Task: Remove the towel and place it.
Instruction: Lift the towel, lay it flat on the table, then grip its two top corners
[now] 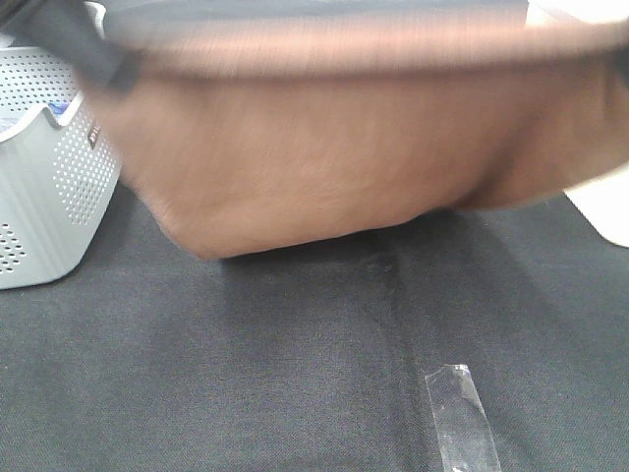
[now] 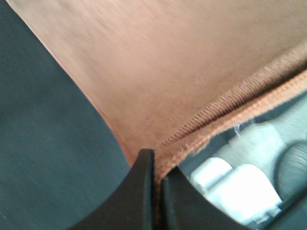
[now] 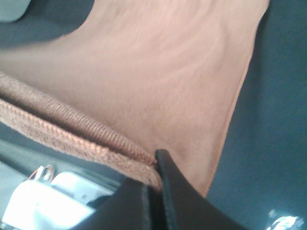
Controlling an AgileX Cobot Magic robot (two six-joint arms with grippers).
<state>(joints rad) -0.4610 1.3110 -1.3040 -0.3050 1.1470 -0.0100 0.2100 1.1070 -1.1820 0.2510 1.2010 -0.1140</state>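
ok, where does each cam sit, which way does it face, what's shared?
Exterior high: mounted high off the arms, looking down on the dark table cover; towel stretched across the top, grey basket at left; blurred left arm shows.
Left wrist: on the left arm, looking along the left gripper, shut on the towel's stitched edge.
Right wrist: on the right arm, looking along the right gripper, shut on a stitched edge too.
Shared: all three show towel and table cover.
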